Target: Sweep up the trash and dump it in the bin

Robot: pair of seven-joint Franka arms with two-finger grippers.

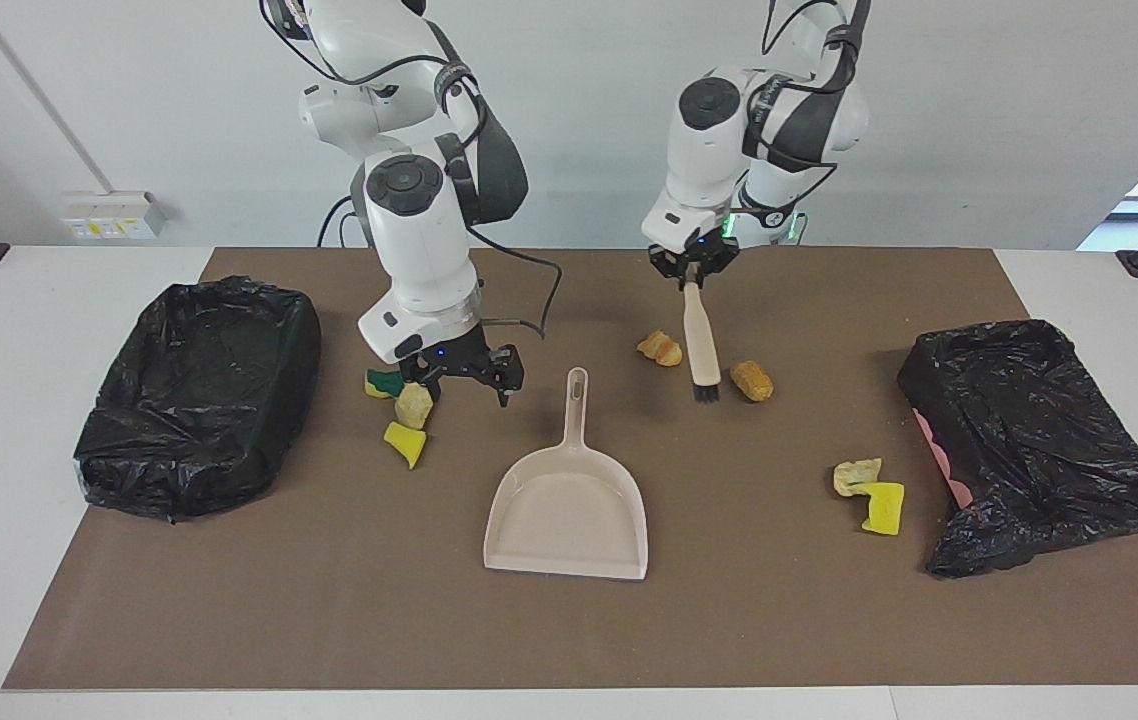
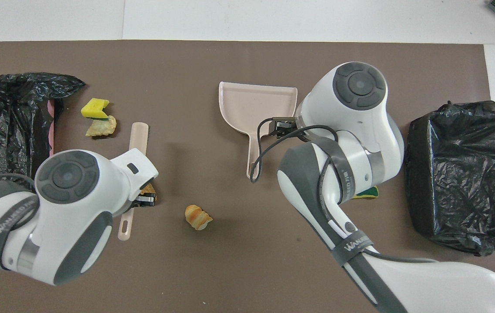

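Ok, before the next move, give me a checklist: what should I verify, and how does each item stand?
1. Left hand shut on the brush: ok.
2. Bristles beside the brown bread lump: ok; whether they touch the mat: cannot tell.
3. Right hand open near the dustpan handle: ok, not gripping it yet.
4. Dustpan flat on the mat, empty: ok.
5. Black-lined bin at the right arm's end, open on top: ok.
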